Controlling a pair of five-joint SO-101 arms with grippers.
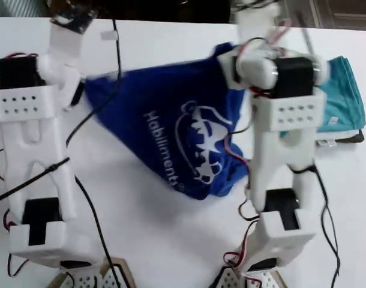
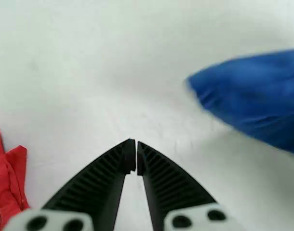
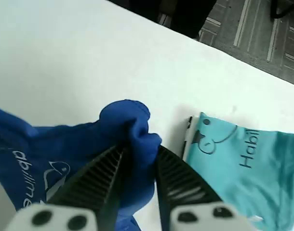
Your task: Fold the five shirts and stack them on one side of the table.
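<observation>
A blue shirt [image 1: 171, 129] with white print lies bunched in the middle of the white table. My right gripper [image 3: 139, 155] is shut on a fold of the blue shirt [image 3: 132, 130] at its far right corner, next to a folded teal shirt [image 3: 238, 163]. That teal shirt [image 1: 344, 96] lies at the table's right side. My left gripper [image 2: 133, 158] is shut with nothing in it, hanging over bare table just left of the blue shirt's [image 2: 255, 101] corner. A red shirt [image 2: 6, 183] edge shows beside it.
Black cables [image 1: 93, 114] from the left arm trail across the table and over the blue shirt's left edge. A dark item [image 1: 345, 139] lies under the teal shirt. The table's far edge [image 3: 185, 36] drops to a grey floor. Bare table stretches in front of the shirt.
</observation>
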